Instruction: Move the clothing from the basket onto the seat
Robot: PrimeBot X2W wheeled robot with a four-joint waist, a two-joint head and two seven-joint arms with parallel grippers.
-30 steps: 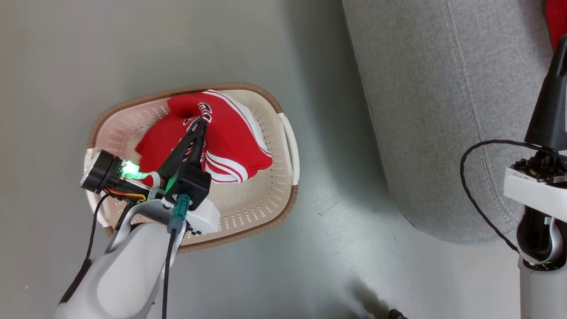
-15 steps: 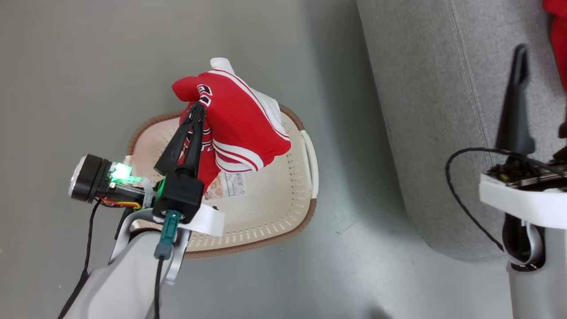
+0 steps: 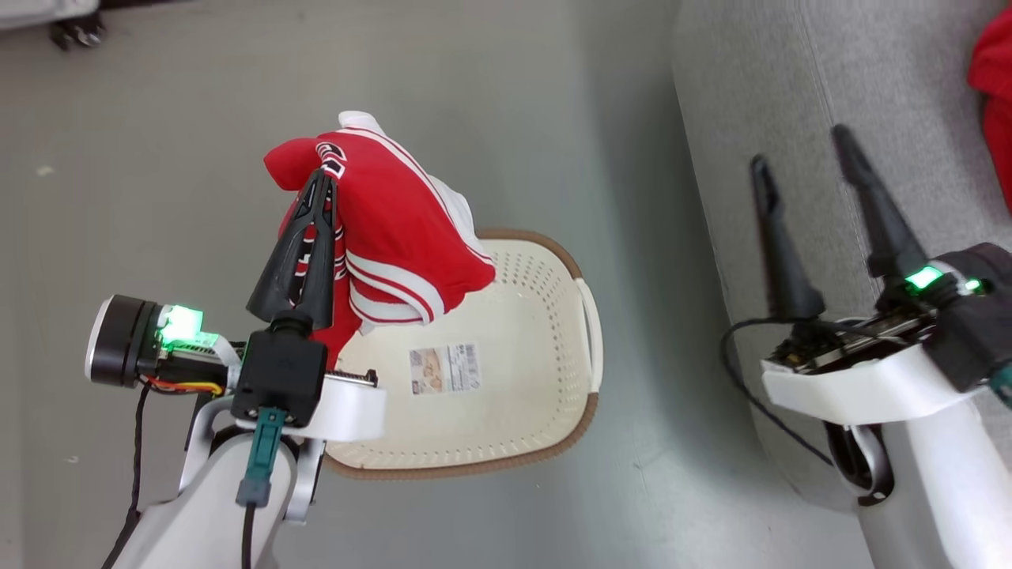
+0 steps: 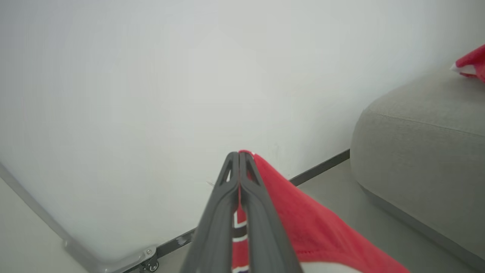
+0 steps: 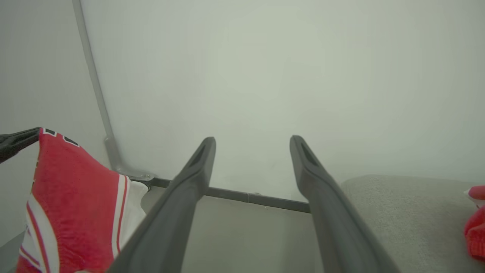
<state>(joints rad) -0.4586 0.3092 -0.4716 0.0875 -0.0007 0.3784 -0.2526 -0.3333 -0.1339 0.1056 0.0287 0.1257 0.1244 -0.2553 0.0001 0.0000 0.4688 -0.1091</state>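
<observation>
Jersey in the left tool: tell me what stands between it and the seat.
Nothing lies on the floor between them. The jersey hangs over the basket, pinched in the shut left tool. The open right tool hovers over the near edge of the seat and may be in the line of travel.

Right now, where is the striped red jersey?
In the head view the jersey hangs left of centre, pinched by the shut fingers of the left gripper above the basket's left end, apart from the seat on the right.
</observation>
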